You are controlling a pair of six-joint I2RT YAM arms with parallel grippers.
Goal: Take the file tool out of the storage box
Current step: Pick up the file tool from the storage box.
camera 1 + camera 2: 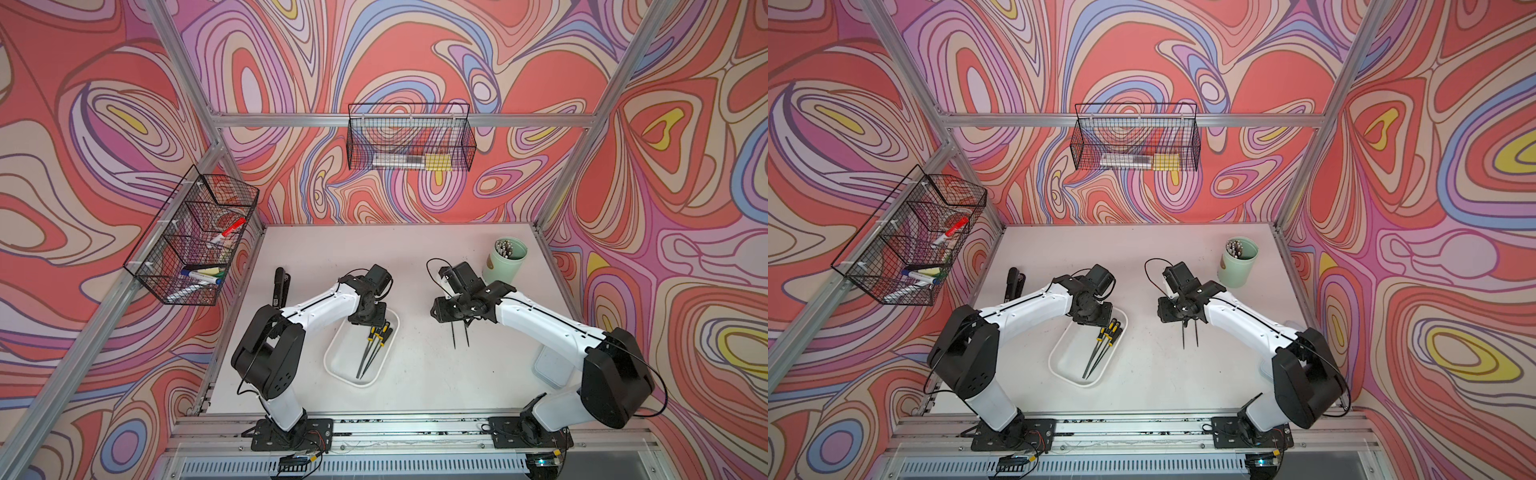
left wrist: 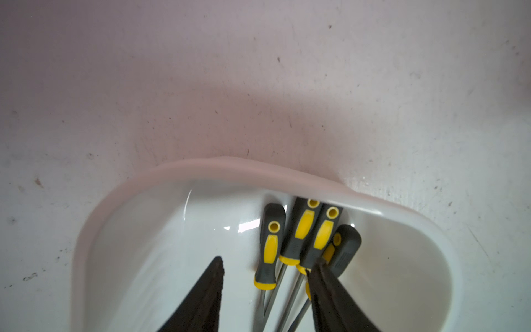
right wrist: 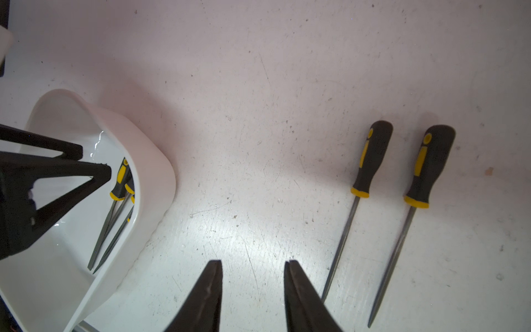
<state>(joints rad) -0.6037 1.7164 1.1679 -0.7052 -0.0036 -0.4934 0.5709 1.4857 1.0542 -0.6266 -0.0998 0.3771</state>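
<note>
The white box (image 1: 343, 357) sits on the surface (image 1: 415, 257), near the front, on the left arm's side. Four files (image 2: 304, 227) with black and yellow handles lie inside it, close together. Their handles are at the far end of the box and their thin points face the front.

The left tool (image 2: 267, 261) is down in the box, right over the handles. Its fingers (image 2: 212, 287) stand partly apart. One finger is beside the bunch and is not touching the nearest handle. The other finger covers part of a handle on the other side. It is not squeezing any file yet.

The right tool (image 3: 253, 264) hangs over the bare surface, between the box and two other files (image 3: 370, 161). Its fingers are partly apart too, with nothing between them. The other files lie side by side on the surface, outside the box, and do not touch each other.

A green cup (image 1: 505, 262) full of thin sticks stands near the far right corner. A black stapler (image 1: 280, 286) is near the left edge.
</note>
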